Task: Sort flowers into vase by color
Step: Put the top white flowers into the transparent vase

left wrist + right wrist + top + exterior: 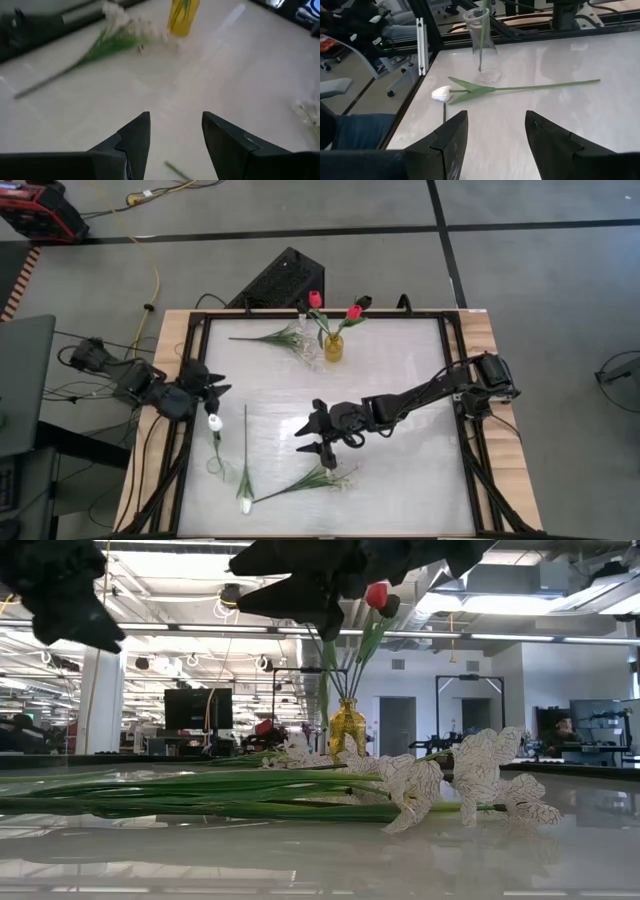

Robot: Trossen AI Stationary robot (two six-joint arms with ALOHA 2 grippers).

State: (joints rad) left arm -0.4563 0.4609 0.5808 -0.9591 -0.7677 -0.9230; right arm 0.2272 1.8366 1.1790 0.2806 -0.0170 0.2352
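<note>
Meanwhile, the right end effector (306, 436) hovers open-fingered mid-worktop (400, 380), empty, beside a white spray (335, 474); a white tulip (441, 93) lies near-left; red tulips (333, 307) fill the far yellow vase (333, 347); light, limp stems probably suit a mid-stem pinch; the left end effector (216, 388) is moving, part open.

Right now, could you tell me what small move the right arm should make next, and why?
Probably lower the right gripper onto the white tulip lying ahead of it. The gripper is open and empty, and the clear vase beyond already holds one stem.
</note>
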